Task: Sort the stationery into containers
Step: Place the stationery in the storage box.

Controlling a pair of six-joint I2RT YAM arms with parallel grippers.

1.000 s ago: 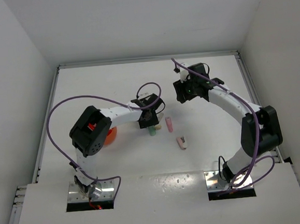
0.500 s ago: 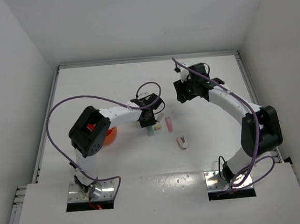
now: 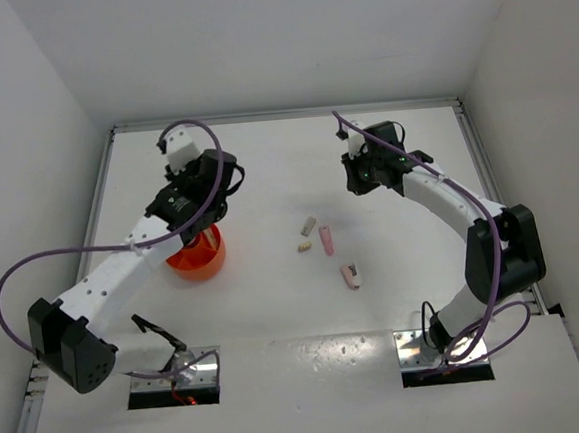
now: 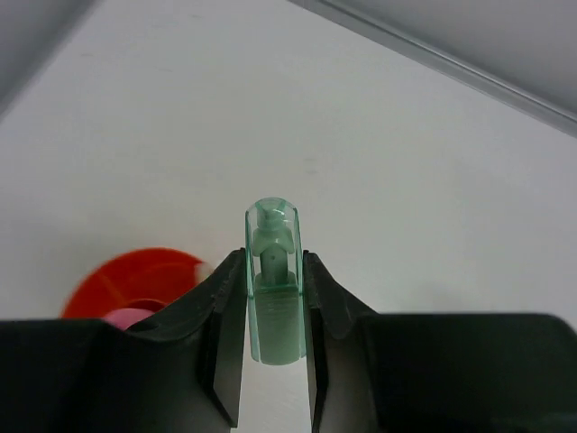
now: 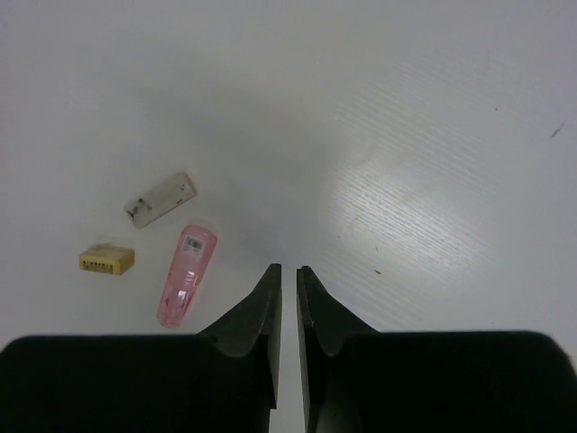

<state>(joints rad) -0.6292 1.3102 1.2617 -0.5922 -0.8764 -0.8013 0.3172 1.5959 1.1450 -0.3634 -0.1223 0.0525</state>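
Note:
My left gripper (image 4: 272, 262) is shut on a mint-green capped piece (image 4: 273, 298) and holds it up in the air. The orange bowl (image 4: 135, 280) lies below and to its left, with something pink inside. From above, the left gripper (image 3: 217, 187) hangs just behind the orange bowl (image 3: 197, 259). On the table lie a pink piece (image 5: 187, 275), a beige stub (image 5: 160, 199) and a tan stub (image 5: 106, 260). A pink-and-dark piece (image 3: 350, 275) lies nearer the arms. My right gripper (image 5: 288, 271) is shut on nothing, right of them and above the table.
The raised rim of the table (image 3: 282, 116) runs along the back, and white walls close in both sides. The left arm's purple cable (image 3: 33, 272) loops out to the left. The right arm (image 3: 449, 204) arches over the right side.
My left arm swung from the pile in the middle to the back left, carrying the mint-green piece to the bowl. The right gripper's jaws came together; that arm stayed put.

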